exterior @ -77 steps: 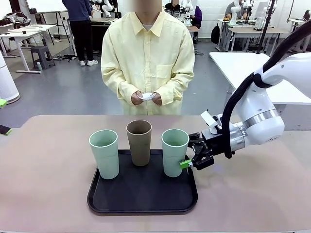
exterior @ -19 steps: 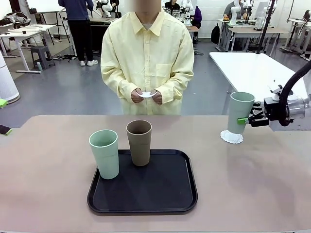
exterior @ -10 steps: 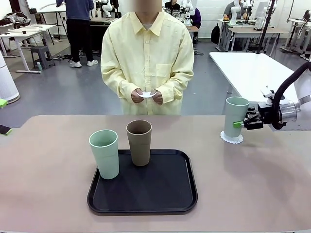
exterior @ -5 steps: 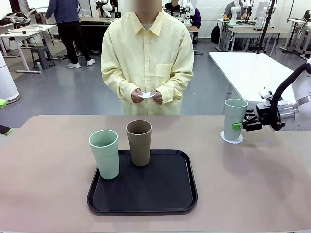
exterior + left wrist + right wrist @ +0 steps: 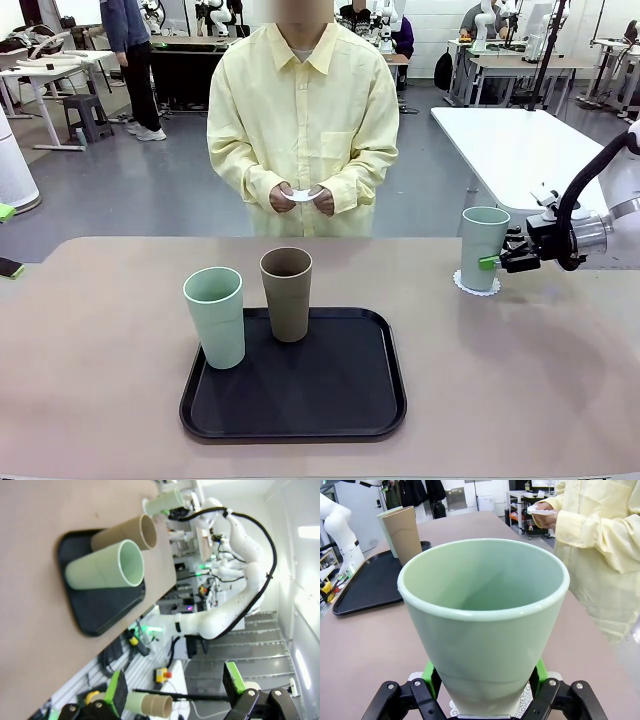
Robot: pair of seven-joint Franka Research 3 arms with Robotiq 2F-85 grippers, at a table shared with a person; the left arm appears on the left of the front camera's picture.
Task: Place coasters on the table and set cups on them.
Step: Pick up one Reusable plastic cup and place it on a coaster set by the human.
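Observation:
A mint green cup stands upright on a white lacy coaster at the far right of the beige table. My right gripper reaches in from the right and is shut on the cup's lower half. In the right wrist view the green pads press both sides of this cup, and the coaster's lace shows under it. A second mint cup and a brown cup stand on the black tray. My left gripper is open and holds nothing.
The person stands at the far side and holds white coasters in both hands at waist height. The tray's right half is bare. A white table stands beyond the far right corner.
My right gripper has carried the mint cup from the tray onto the coaster and still grips it. The person and the tray's cups have not moved.

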